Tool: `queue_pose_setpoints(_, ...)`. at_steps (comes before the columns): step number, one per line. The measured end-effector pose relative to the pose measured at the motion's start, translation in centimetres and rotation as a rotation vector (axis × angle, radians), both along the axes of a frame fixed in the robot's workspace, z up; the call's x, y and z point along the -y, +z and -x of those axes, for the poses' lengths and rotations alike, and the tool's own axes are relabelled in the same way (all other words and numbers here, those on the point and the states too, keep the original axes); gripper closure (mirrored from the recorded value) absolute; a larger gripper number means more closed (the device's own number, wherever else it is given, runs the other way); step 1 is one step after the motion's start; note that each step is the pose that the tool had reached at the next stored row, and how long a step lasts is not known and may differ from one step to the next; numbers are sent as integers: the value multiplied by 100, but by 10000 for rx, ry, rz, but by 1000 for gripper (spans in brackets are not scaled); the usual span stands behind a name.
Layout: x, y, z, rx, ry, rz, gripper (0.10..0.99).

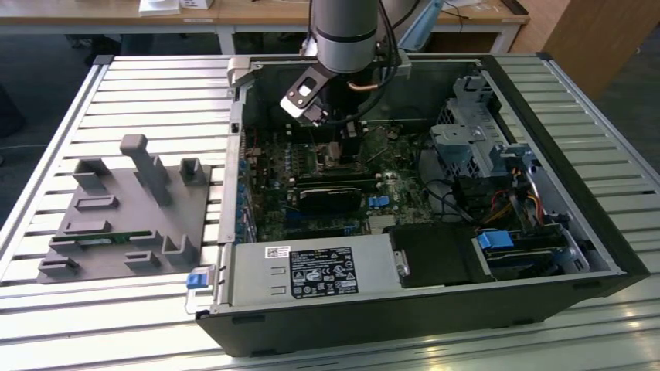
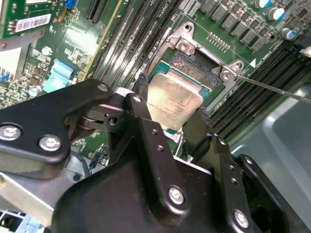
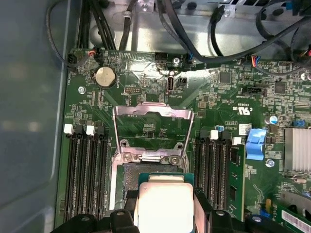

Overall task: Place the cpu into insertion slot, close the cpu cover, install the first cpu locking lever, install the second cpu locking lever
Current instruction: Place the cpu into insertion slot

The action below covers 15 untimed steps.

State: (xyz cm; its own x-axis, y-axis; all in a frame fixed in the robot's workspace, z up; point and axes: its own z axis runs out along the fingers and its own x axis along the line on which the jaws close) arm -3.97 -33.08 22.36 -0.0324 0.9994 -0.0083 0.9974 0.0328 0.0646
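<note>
A grey robot arm (image 1: 345, 31) reaches down into an open black computer case (image 1: 413, 325), which lies on a slatted metal worktop (image 1: 154, 85) and takes the part of it toward the exterior view's right edge. Near the edge at the exterior view's left stands a grey plastic holder block (image 1: 113, 232), apart from the case. Inside the case, a silver power supply box with a black label (image 1: 320, 274) sits against the wall that is nearest in the exterior view.

In the second wrist view the black hand (image 2: 172, 104) is closed to a narrow grip on the small flat square cpu with a dull silver metal top (image 2: 177, 97). Its two black fingers (image 2: 146, 126) press on opposite sides of the chip.

The cpu is over the square insertion slot (image 3: 130, 177) on the green motherboard (image 3: 146, 73). It covers one part of the slot, and the dark contact field of the other part is open to see. Whether the chip already touches the slot, I cannot tell.

In the first wrist view the thin silvery metal cpu cover with a square opening (image 3: 151, 111) is folded open, away from the slot, on its hinge. In the second wrist view a thin silvery metal locking lever (image 2: 272, 87) stretches away from one corner of the slot, across the black memory slots (image 2: 257, 73).
</note>
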Motion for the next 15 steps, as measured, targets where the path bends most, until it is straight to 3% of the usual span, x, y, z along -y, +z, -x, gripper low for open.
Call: queue_pose_setpoints(15,-31,-124,8,-8,-123,4,553)
